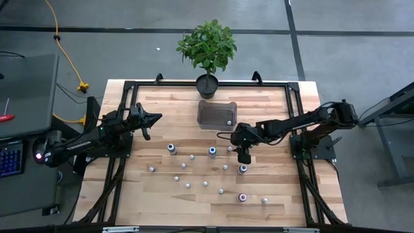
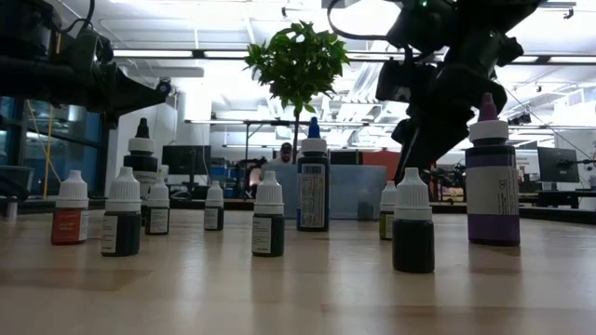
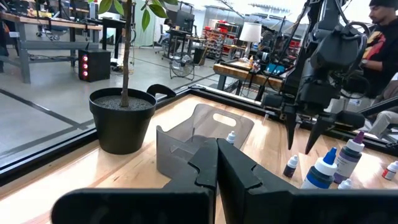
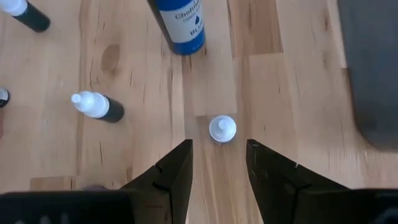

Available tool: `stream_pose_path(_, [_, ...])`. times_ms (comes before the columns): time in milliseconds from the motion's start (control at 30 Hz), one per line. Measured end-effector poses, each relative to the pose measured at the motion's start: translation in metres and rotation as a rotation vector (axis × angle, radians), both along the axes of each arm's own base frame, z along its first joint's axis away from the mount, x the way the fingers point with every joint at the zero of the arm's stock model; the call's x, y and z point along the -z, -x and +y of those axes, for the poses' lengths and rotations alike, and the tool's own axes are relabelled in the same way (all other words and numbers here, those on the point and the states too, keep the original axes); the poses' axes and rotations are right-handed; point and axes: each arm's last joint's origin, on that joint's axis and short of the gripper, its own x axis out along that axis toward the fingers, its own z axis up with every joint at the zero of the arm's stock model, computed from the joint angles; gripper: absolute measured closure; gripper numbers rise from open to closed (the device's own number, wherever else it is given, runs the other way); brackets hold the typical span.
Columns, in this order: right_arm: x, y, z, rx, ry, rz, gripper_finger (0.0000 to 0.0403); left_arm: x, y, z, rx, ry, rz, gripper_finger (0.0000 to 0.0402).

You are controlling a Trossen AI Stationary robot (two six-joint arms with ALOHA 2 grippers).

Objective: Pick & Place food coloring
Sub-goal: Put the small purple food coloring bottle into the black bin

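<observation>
Several tiny food coloring bottles stand upright, scattered over the wooden table, among them a blue-capped one, a purple-capped one and a red one with a white cap. My right gripper is open and points down over the table's middle. A white-capped bottle stands just ahead of its fingertips, untouched, with the blue bottle beyond it. My left gripper is shut, holds nothing, and hovers over the table's left part.
A clear plastic bin sits near the far edge with one bottle inside. A potted plant stands behind it. A black frame runs along the table's edges. A person sits beyond the table.
</observation>
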Motion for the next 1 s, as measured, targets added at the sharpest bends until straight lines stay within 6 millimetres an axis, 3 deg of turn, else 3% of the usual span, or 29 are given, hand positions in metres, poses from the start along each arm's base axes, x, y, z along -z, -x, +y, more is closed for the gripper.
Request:
stream_pose_path(167, [-0.002,-0.003,-0.001,-0.021,0.017,-0.034,0.0255,0.0,0.0,0.0,0.0,0.0,0.0,0.0401])
stream_pose_path(500, [0.004,0.0,-0.001,0.001,0.018,-0.037,0.02,0.0,0.0,0.0,0.0,0.0,0.0,0.0401])
stream_pose_path(1000, [0.019,0.003,-0.002,0.031,0.0,-0.092,0.0196,0.0,0.0,0.0,0.0,0.0,0.0,0.0401])
